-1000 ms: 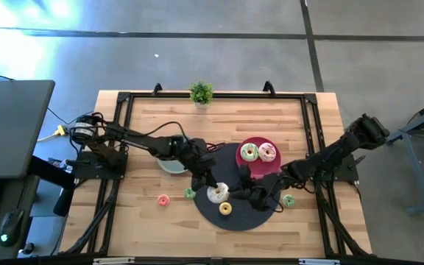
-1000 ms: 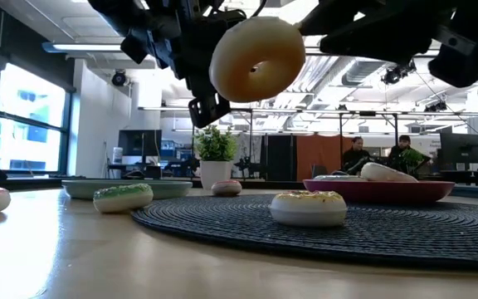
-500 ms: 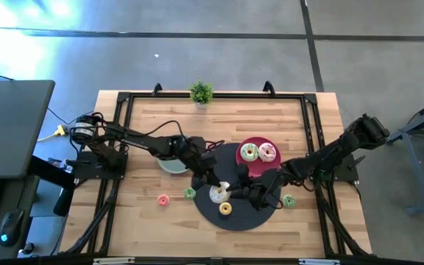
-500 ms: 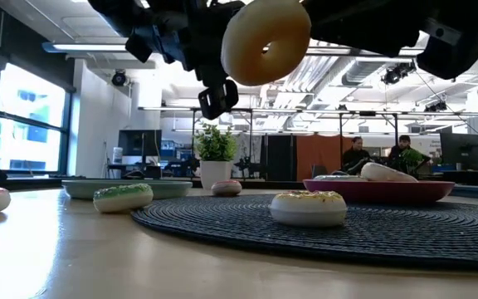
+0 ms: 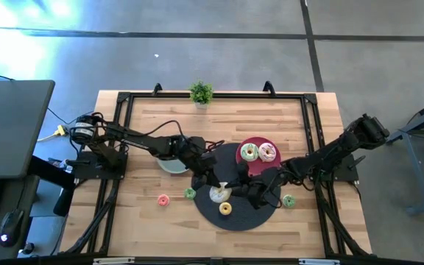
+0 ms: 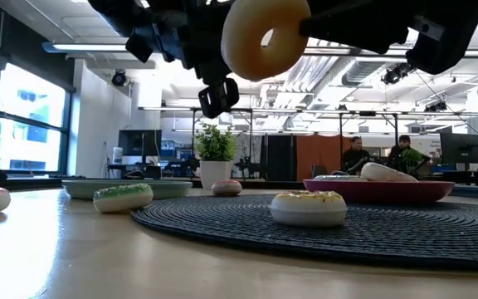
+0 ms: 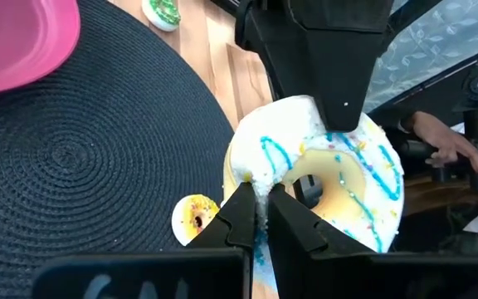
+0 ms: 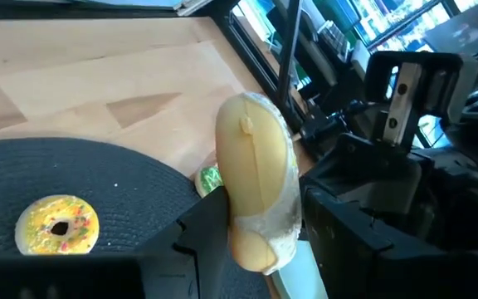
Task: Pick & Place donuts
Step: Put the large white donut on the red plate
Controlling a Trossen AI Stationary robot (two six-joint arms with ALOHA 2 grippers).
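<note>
A large donut [image 6: 264, 37] with white frosting, blue squiggles and a cream underside hangs in the air above the black round mat [image 5: 250, 215]. Both grippers are on it. My left gripper [image 7: 260, 218] is shut on one side of its ring. My right gripper [image 8: 264, 241] comes from the opposite side and has the other side between its fingers. In the high view the donut [image 5: 218, 194] shows between the two arms. A small yellow donut [image 5: 225, 209] lies flat on the mat below. My left gripper pinches the donut's rim [image 7: 254, 189] between its two fingers, on the side away from the right arm. The donut is lifted clear of the mat, standing tilted on edge. My right gripper has the opposite part of the ring [image 8: 254, 234] between its two fingers [image 8: 210, 228], one on the frosted face [image 7: 338, 124] and one on the cream underside. It comes level from the table's right.
A pink plate [image 5: 246, 141] at the mat's far edge holds two large donuts [image 5: 249, 152] [image 5: 268, 152]. Small donuts lie on the wood: green [image 5: 189, 193], pink [image 5: 163, 199], green [image 5: 288, 200]. A grey-green plate [image 5: 169, 167] lies under the left arm; a potted plant [image 5: 201, 93] stands at the far edge.
The left gripper has held the donut nearly in place. The right gripper has barely moved and is still at the donut's other side.
</note>
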